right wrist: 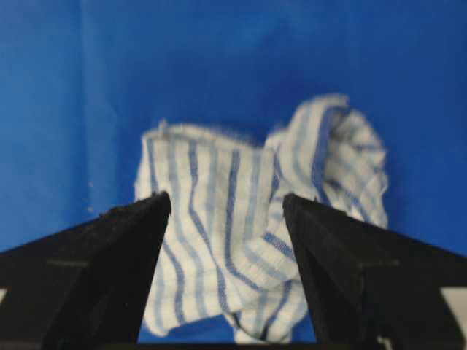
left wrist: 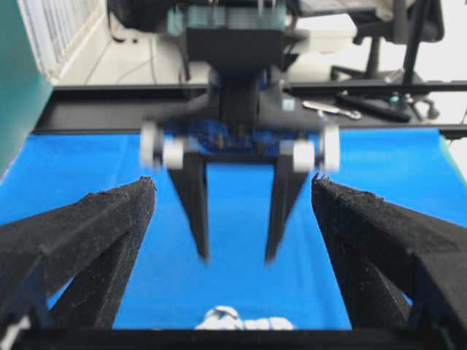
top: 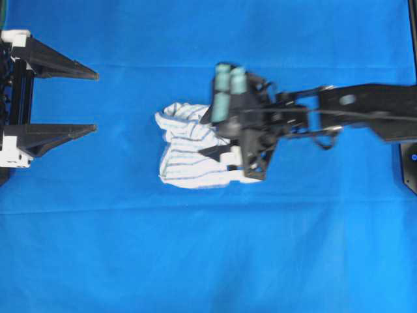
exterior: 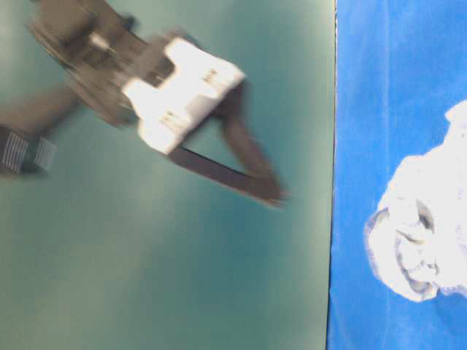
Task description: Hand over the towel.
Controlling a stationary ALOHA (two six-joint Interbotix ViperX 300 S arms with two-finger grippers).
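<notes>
Overhead view: towel (top: 189, 149) is lying crumpled on the blue tablecloth (top: 195, 254). Right gripper (top: 212, 134) is hovering over the towel's arm-side edge, jaws spread wide, framing the cloth in the wrist view, gripping nothing. Left gripper (top: 94, 101) is sitting well apart from the towel, jaws wide, empty.

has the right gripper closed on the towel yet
No, in the right wrist view the right gripper is open, its fingers spread above the crumpled towel lying on the cloth.
</notes>
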